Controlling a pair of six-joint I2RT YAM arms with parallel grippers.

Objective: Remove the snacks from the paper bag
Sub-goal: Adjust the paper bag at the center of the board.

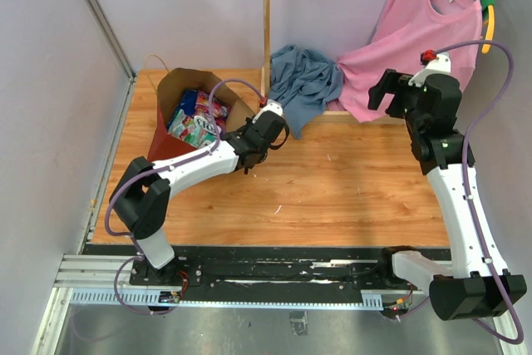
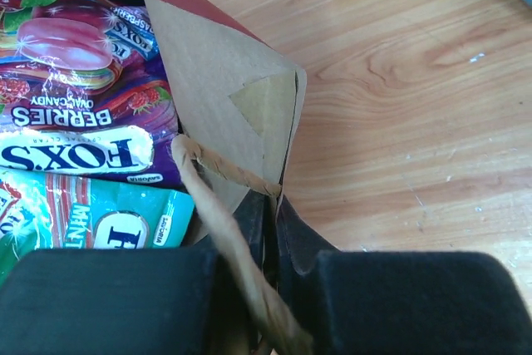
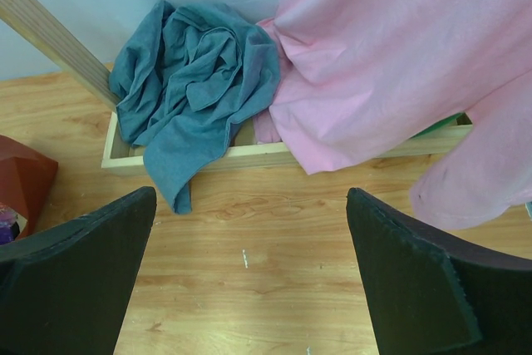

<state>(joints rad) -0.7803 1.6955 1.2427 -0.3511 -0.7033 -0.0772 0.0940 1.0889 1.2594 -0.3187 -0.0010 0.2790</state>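
Pinching the near-right rim of the paper bag [image 1: 159,136] with the left gripper [image 2: 266,265], pads [image 2: 108,301] drawn close on the kraft wall and on the cord handle [image 2: 218,205] that runs between them; judged a light pinch rather than a firm one. Found standing open-mouthed at the far left of the table [image 1: 349,193], with the snacks [image 1: 198,120] inside it: a purple Fox's berries candy packet [image 2: 83,97] lying toward the far side, and a green mint packet [image 2: 91,214] just beside it, nearest the pads. Judged barely begun, with no packet seen out on the wood. Holding the right gripper [image 3: 249,280] spread wide and empty, well apart from the bag, over the far right of the table near a crumpled blue garment [image 3: 191,81] and a pink T-shirt [image 3: 391,64], both spilling over a low wooden frame [image 3: 249,154]. Could tip or drag the bag by pulling on that one corner, since thin paper and light contents give little resistance. Could tear the rim by tugging sideways. Could snag the cord handle on a pad when letting go, hauling the bag along with the arm. Could let the wall flop back over the packets by releasing too soon, narrowing the mouth. Could knock the left forearm, or fold the far rim inward, by bringing the right arm across with fingers this wide. Could lose a glossy packet from a shallow grip, or lift two overlapping ones at once.
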